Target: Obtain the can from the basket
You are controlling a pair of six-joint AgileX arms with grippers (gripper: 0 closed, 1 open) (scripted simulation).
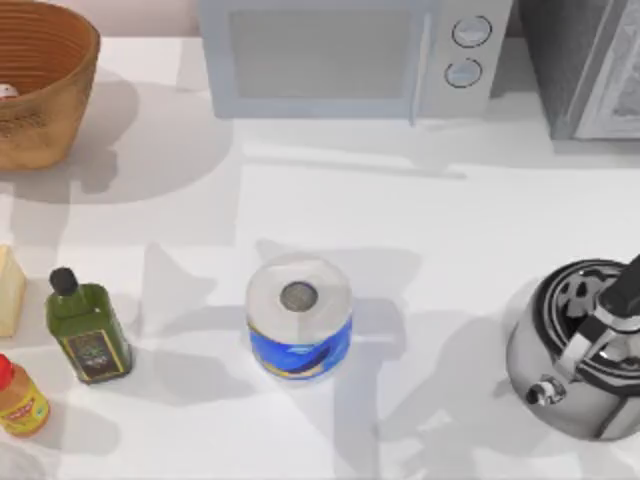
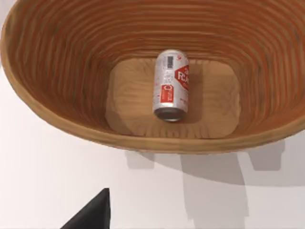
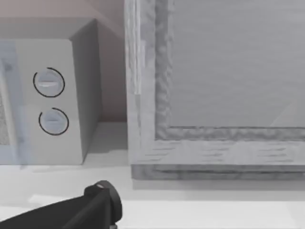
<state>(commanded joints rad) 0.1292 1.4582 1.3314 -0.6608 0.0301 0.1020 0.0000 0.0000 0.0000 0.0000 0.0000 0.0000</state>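
The wicker basket (image 1: 45,115) stands at the table's far left corner. In the left wrist view I look down into the basket (image 2: 62,62), whose inside is ribbed and orange-brown. The can (image 2: 171,86) lies on its side on the basket's flat bottom; it is silver-white with red marks, and one round end faces the camera. From the top view just a pale sliver of the can (image 1: 6,92) peeks past the rim. A dark part of my left gripper (image 2: 90,214) sits over the white table, outside the basket's rim and apart from the can.
A microwave (image 1: 340,55) and a grey cabinet (image 1: 590,60) line the back. A blue-wrapped roll (image 1: 299,315) stands mid-table and a metal kettle (image 1: 580,350) at the right. A green bottle (image 1: 88,330), an orange bottle (image 1: 20,400) and a pale block (image 1: 8,290) stand front left.
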